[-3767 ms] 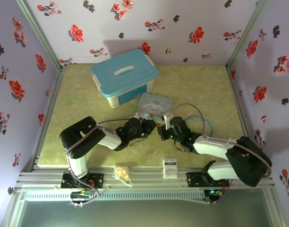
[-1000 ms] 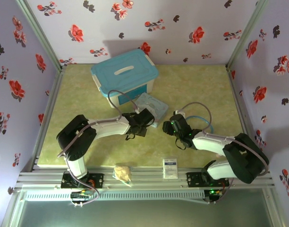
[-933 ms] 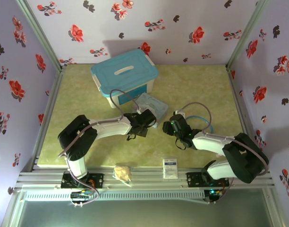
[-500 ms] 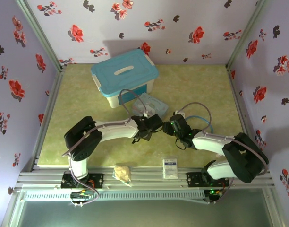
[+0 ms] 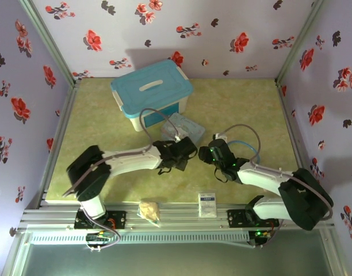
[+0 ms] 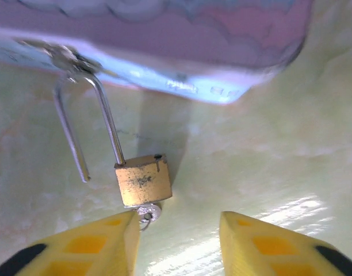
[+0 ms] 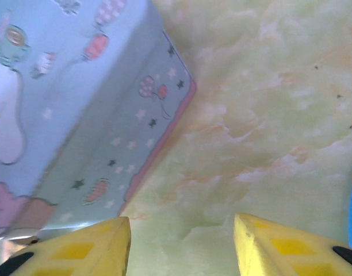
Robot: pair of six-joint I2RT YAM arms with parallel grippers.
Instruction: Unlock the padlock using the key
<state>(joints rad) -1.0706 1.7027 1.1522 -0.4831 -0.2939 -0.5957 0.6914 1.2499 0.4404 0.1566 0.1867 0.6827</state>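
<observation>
**Item 1: padlock** (image 6: 142, 181). The brass body lies on the bench (image 6: 268, 161), at 11 o'clock from the gap of the left jaws. Its thin shackle (image 6: 110, 123) runs up toward 11 o'clock to a metal fitting on the edge of the tin (image 6: 182, 34). One leg enters the body and the other ends free at its 9 o'clock (so it looks sprung already, though that is a judgement).

**Item 2: key** (image 6: 148, 213). A small silvery piece at 6 o'clock of the body, apparently seated in the keyhole. It sits just beside one left finger's tip.

**Item 3: left jaws.** The yellow fingers (image 6: 90, 250) are spread, with nothing between them.

**Item 4: right jaws.** The fingers (image 7: 84, 247) are likewise spread and empty. They face the tin's side wall, apart from the lock.

**Item 5: sundries.** A lidded box (image 5: 152, 92) stands at 11 o'clock of the tin. A white packet (image 5: 207, 204) and a tan bag (image 5: 150, 210) lie at the near edge.

**Hazards:**
- The key sits off-centre, at the finger's edge rather than in the gap, so clenching here would likely miss it or knock it out of the keyhole.
- The body is loose and unbraced. A nudge or twist would probably swivel it about the shackle instead of turning the key.
- A pull could drag the tin along.
</observation>
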